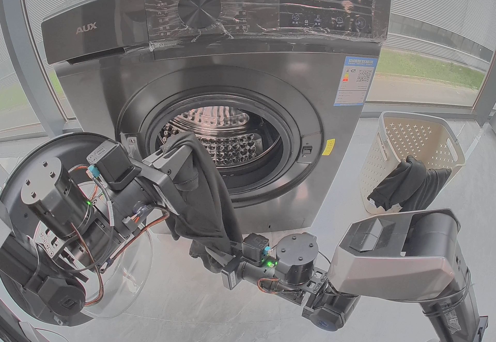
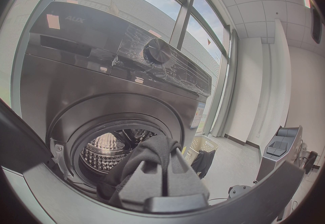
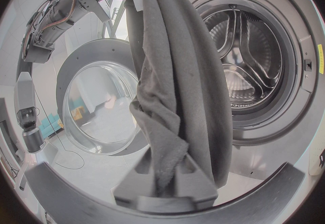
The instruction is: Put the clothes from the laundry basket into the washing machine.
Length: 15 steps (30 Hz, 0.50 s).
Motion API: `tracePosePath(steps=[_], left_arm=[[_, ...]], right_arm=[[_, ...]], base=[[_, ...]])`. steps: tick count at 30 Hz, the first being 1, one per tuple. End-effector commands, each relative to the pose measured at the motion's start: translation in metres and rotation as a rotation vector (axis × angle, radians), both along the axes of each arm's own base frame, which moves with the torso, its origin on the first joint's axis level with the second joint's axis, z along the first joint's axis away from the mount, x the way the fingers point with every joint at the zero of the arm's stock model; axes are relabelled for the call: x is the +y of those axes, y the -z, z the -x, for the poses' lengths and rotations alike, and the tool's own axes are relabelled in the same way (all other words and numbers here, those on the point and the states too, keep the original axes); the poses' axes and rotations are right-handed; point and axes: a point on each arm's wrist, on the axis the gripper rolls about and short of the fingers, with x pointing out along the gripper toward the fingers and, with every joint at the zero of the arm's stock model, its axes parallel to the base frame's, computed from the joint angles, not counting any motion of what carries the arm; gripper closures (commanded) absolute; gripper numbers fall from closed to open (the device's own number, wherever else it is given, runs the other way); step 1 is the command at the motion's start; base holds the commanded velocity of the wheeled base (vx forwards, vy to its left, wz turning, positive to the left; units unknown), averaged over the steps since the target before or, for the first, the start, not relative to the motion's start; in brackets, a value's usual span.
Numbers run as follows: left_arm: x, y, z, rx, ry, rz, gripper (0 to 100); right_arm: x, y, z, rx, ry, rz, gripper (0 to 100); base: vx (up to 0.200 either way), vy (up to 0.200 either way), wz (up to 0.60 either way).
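A dark grey garment (image 1: 209,198) hangs between both grippers in front of the washing machine (image 1: 232,79), whose round door (image 1: 77,224) stands swung open to the left. My left gripper (image 1: 183,154) is shut on the garment's upper end, level with the drum opening (image 1: 222,141). Lower down, near the floor, my right gripper (image 1: 217,257) is closing on the garment's lower end (image 3: 169,153). In the left wrist view the cloth (image 2: 152,153) bunches over the left gripper (image 2: 165,170). A white laundry basket (image 1: 408,146) at the right holds another dark garment (image 1: 408,185), draped over its front rim.
The steel drum (image 3: 243,62) looks bare inside. The open door's glass (image 3: 98,106) stands left of the hanging cloth. Pale floor (image 1: 196,307) lies in front of the machine. Windows run behind and beside it.
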Motion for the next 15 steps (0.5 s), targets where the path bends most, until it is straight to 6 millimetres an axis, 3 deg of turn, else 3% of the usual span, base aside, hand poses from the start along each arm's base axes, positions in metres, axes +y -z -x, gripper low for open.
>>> tracePosePath(steps=[1,4,5,8,15], left_arm=[[0.001,0.000,-0.001,0.001,-0.005,0.000,100],[0.002,0.001,-0.001,0.003,-0.010,-0.001,100],[0.003,0.001,-0.002,0.005,-0.016,-0.002,100],[0.005,0.002,-0.003,0.008,-0.023,-0.004,100],[0.016,0.002,-0.008,0.009,-0.060,-0.008,100]], right_arm=[[-0.001,0.003,-0.001,0.004,0.008,0.004,100],[-0.006,-0.007,0.003,0.003,0.024,0.000,100],[-0.012,-0.023,0.009,-0.006,0.025,-0.013,100],[-0.028,-0.046,0.018,-0.012,0.033,-0.024,100],[-0.088,-0.081,0.042,0.004,0.082,-0.007,100]], base=[[0.000,0.000,0.00],[0.000,0.000,0.00],[0.000,0.000,0.00],[0.000,0.000,0.00],[0.000,0.000,0.00]])
